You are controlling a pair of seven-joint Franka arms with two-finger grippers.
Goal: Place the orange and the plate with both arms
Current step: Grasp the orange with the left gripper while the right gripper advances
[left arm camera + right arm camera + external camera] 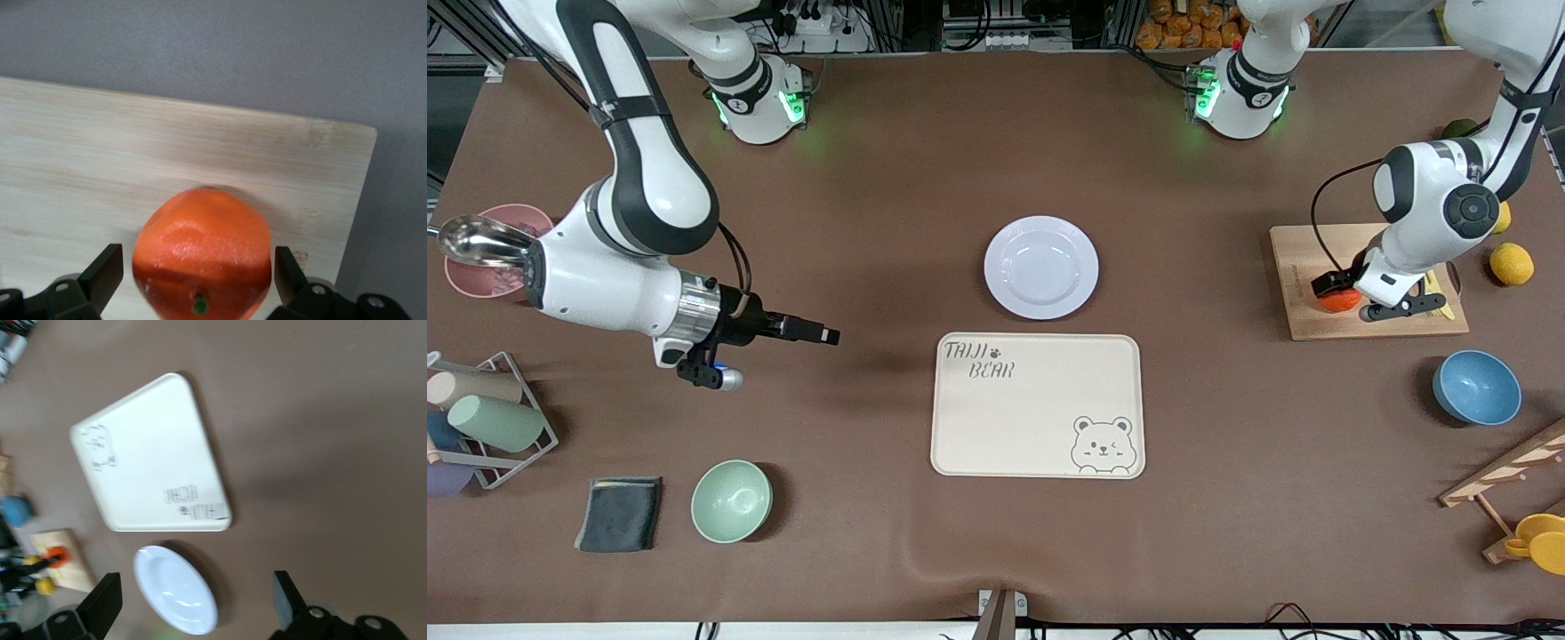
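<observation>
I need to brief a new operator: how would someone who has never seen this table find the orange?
Look toward the left arm's end of the table for the wooden cutting board. The orange sits on it, between the open fingers of the left gripper. It is red-orange, unlike the yellow lemons beside the board.

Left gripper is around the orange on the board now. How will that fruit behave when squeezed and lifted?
The orange is round, so it would probably roll on the flat cutting board if nudged. Its skin looks glossy and dimpled, perhaps a bit slippery. The open left gripper straddles its widest part, so a centred squeeze should likely hold.
</observation>
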